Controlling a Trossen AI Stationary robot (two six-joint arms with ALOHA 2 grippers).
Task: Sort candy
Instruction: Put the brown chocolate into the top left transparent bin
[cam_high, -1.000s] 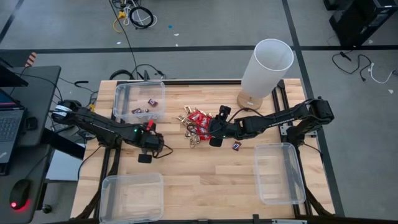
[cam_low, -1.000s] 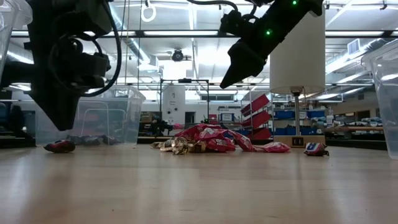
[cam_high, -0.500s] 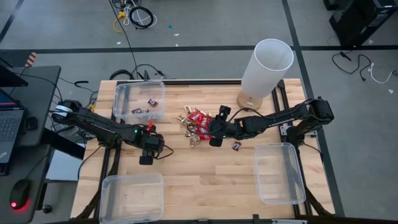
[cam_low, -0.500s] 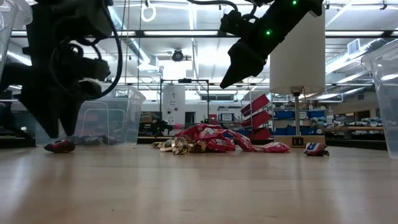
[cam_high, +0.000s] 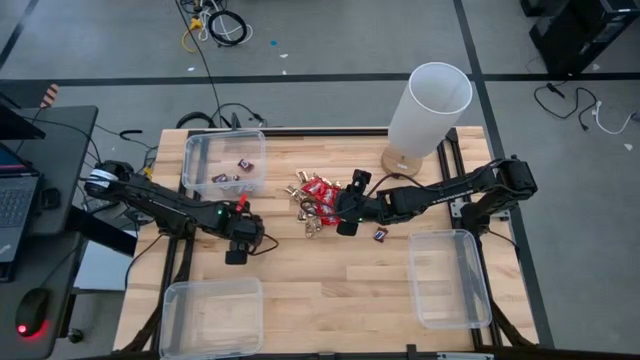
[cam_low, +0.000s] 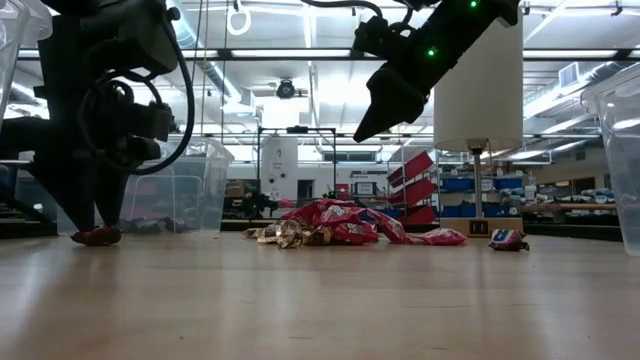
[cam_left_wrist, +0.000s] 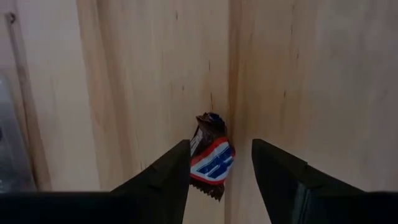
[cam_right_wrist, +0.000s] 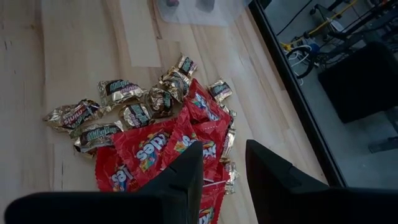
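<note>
The candy lies in a pile (cam_high: 318, 200) of shiny red packets and gold-foil pieces at the table's middle (cam_right_wrist: 155, 143). One dark mini bar (cam_left_wrist: 211, 158) lies flat on the wood at the left (cam_low: 97, 236). My left gripper (cam_left_wrist: 221, 155) points down over it, open, one finger on each side of the bar (cam_high: 236, 257). My right gripper (cam_right_wrist: 224, 168) hangs open above the pile's right side (cam_high: 345, 225), with nothing between its fingers. Another mini bar (cam_high: 379, 235) lies alone right of the pile.
A clear bin (cam_high: 225, 163) holding a few dark candies stands at the far left. A second clear bin (cam_high: 212, 315) sits at the near left and a third (cam_high: 449, 277) at the right. A tall white cylinder (cam_high: 428, 110) stands at the far right.
My left gripper has opened above the lone mini bar, and its fingertips have come down on either side of it. The bar has stayed where it was on the table.
</note>
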